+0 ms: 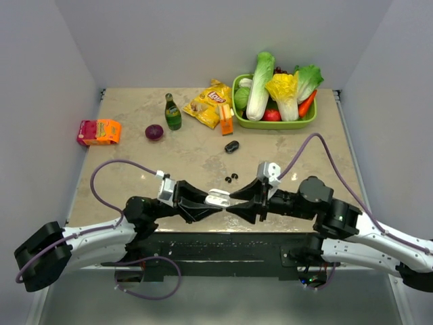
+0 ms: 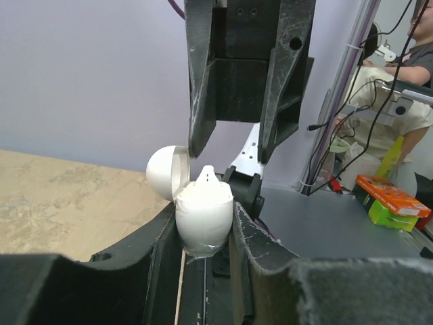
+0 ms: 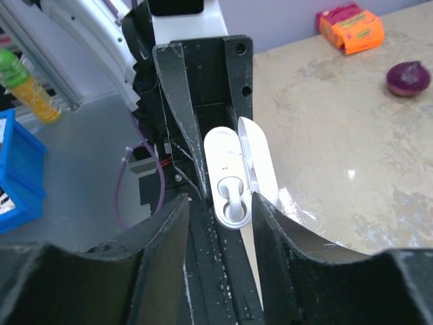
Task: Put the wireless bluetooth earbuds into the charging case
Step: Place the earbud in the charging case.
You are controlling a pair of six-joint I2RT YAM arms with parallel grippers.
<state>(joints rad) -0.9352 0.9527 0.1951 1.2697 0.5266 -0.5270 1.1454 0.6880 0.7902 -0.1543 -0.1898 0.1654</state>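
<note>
Charging case point(image 2: 203, 220) pinched in left jaws; right jaws parted nearby.

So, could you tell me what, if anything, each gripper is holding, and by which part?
Left gripper: the charging case, by its body's sides. Right gripper: nothing, jaws open.

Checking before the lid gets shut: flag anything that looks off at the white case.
One bud sits in the case, its tip poking above the rim, perhaps not fully seated. The other slot looks empty. Two black buds lie loose on the table.
</note>
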